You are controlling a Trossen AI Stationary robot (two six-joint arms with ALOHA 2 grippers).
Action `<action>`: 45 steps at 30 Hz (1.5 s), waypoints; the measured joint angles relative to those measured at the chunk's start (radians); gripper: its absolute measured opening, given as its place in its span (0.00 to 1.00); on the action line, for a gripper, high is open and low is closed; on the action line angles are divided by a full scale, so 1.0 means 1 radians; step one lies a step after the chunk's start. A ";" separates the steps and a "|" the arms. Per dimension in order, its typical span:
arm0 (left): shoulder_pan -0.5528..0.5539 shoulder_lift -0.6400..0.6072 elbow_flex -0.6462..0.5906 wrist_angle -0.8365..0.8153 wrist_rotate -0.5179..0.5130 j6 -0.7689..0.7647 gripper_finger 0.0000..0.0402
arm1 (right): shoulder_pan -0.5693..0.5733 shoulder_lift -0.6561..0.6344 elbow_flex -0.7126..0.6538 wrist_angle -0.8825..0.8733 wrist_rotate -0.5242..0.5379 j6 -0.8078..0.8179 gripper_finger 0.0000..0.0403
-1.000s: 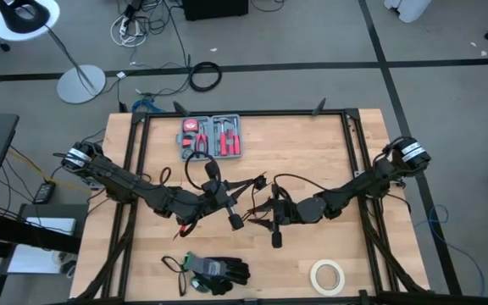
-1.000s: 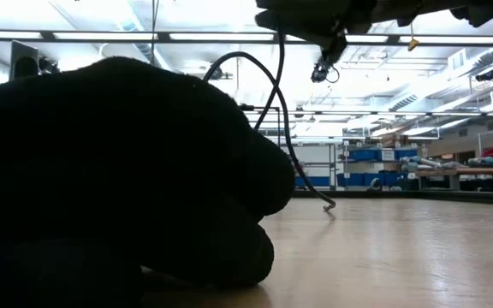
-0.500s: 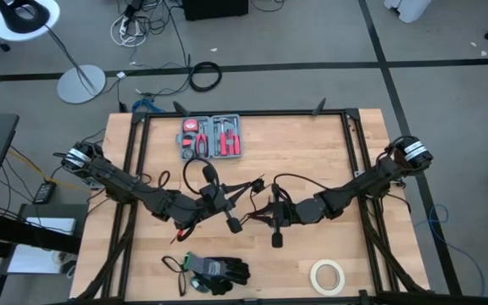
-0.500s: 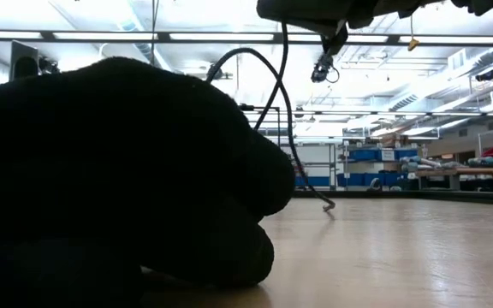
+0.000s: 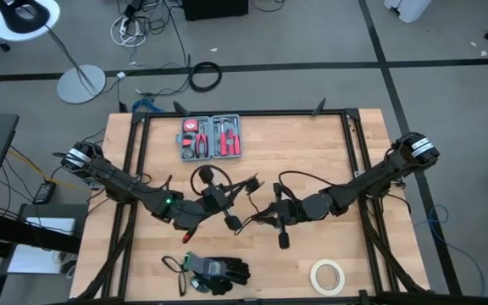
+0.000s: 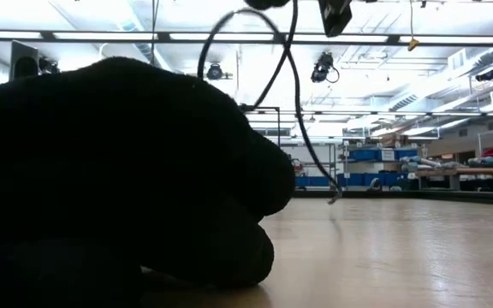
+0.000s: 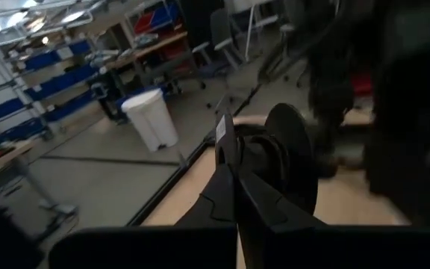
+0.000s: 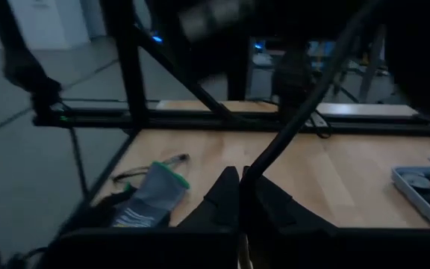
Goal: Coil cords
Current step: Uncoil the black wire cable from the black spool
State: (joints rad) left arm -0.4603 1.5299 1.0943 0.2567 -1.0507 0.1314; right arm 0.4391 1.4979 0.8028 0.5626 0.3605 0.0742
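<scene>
Both arms are meeting over the middle of the table (image 5: 312,148), lifted clear of the wood.

Left gripper (image 5: 231,222): fingers pressed together. In its wrist view a dark round coil (image 7: 290,168) is sitting just beyond the fingertips; what they are pinching is not clear from there.

Right gripper (image 5: 282,240): fingers now drawn together on the cord (image 5: 203,176), where a second ago they were standing apart. In its wrist view the black strand (image 8: 304,104) is running up and away from right between the closed tips.

The cord is hanging in the air between the two grippers. One round loop is standing far of the left gripper, and an arc of the arm's own cable is rising far of the right one. In the low view the strand is dropping from above, its loose tail end (image 6: 336,198) dangling just off the table.

Compared with a second ago, the loop near the left gripper is looking tighter and rounder, and both grippers are sitting roughly where they were.

Reading: with both grippers now on it, the cord is under control for winding. Coiling appears partway, with the tail not yet gathered in.

Gloves (image 5: 219,273), tape roll (image 5: 328,276) and tool case (image 5: 212,137) are lying apart from the work.
</scene>
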 joint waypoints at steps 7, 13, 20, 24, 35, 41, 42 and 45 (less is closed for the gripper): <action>-0.010 0.000 0.000 -0.077 -0.026 -0.058 0.00 | 0.029 -0.101 0.000 -0.146 0.081 -0.015 0.01; -0.028 0.000 0.000 -0.046 -0.028 -0.057 0.00 | 0.040 -0.220 0.000 -0.518 0.337 0.121 0.02; -0.028 0.000 0.000 0.107 -0.029 0.058 0.00 | -0.007 -0.228 0.000 -0.785 0.182 0.298 0.05; -0.027 0.000 0.000 0.192 -0.030 0.139 0.00 | -0.021 -0.191 0.000 -0.789 -0.083 0.333 0.10; -0.052 0.000 -0.017 0.168 0.010 0.098 0.00 | -0.025 -0.355 0.000 -0.964 -0.142 0.433 0.17; -0.056 0.029 -0.089 0.286 0.052 0.092 0.00 | 0.028 -0.405 0.000 -0.672 0.042 0.225 0.17; -0.053 0.033 -0.098 0.312 0.059 0.093 0.00 | 0.041 -0.403 0.000 -0.612 0.066 0.169 0.17; -0.049 0.035 -0.116 0.321 0.084 0.072 0.00 | 0.084 -0.381 0.000 -0.463 0.157 -0.009 0.17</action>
State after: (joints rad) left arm -0.5096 1.5646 0.9779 0.5781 -0.9665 0.2030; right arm 0.5231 1.1174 0.8032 0.0999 0.5175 0.0653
